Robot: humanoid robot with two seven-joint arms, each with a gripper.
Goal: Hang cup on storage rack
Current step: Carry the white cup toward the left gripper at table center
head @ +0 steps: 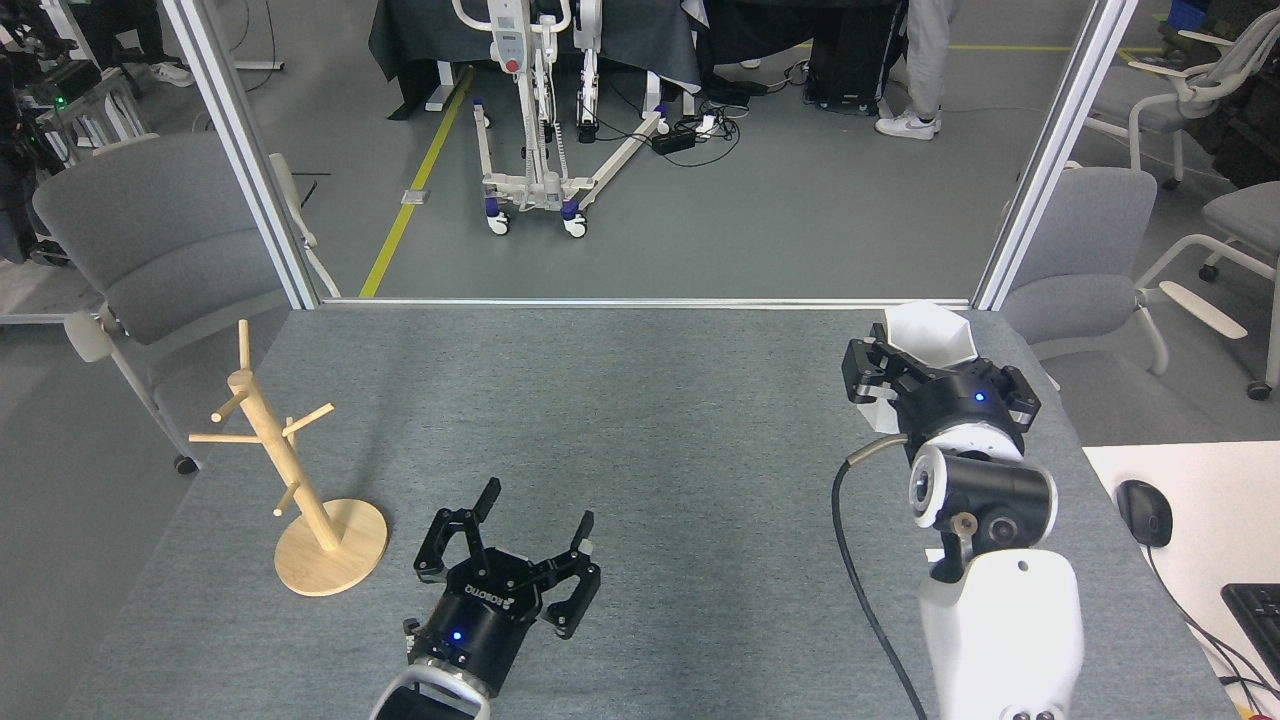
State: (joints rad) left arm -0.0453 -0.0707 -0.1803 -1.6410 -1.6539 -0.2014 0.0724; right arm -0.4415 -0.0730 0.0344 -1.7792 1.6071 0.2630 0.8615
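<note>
Head view: one cup (932,334) clamped in right gripper (935,370); one storage rack (290,470); left gripper (535,525) spread apart

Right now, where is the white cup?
In the head view the cup is on the right side, held up in the right gripper near the table's far right corner, far across from the storage rack on the left.

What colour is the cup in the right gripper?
Plain white, no pattern. The cup shows best in the head view, held in the right gripper.
</note>
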